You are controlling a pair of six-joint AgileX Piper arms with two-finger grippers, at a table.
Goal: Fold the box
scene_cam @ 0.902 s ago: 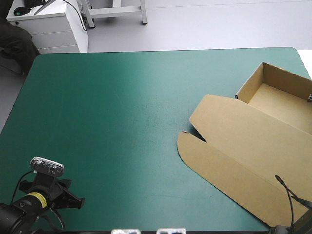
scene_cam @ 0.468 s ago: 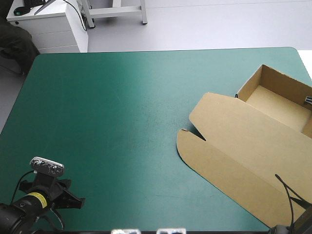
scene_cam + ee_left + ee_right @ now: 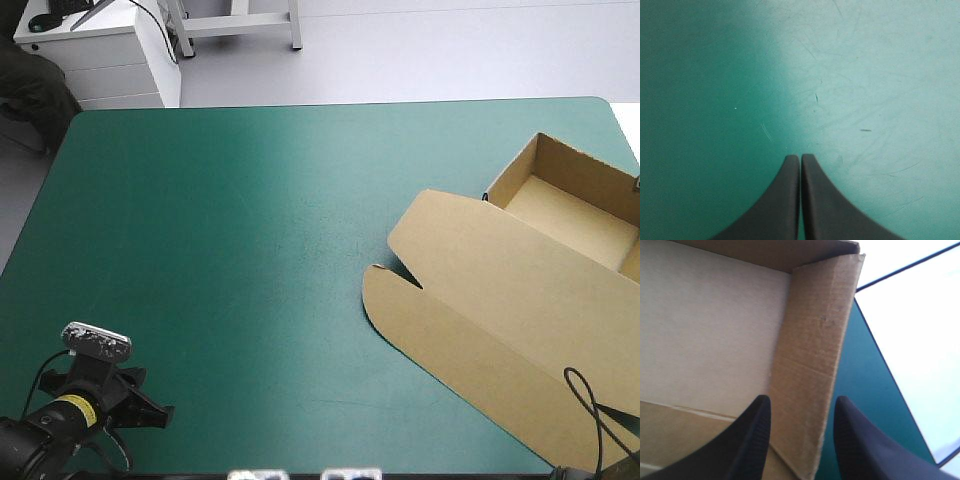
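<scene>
Teal-green bench (image 3: 250, 200): box (image 3: 500, 290) an open tray, lid flat. Left jaws together over bare bench; right jaws apart, box wall (image 3: 810, 365) between them.

I have the box (image 3: 520, 290) at the table's (image 3: 250, 220) 3 o'clock side, with its tray (image 3: 575, 215) at 2 o'clock by the right edge and its lid (image 3: 470, 300) flat toward 5. The right gripper (image 3: 801, 402) straddles a tray wall (image 3: 815, 360). The left gripper (image 3: 800, 156) sits at 7 o'clock, well apart.

box (image 3: 500, 290): 1 | left fingers (image 3: 787, 200): 2 | right fingers (image 3: 751, 440): 2 | table (image 3: 220, 220): 1
</scene>
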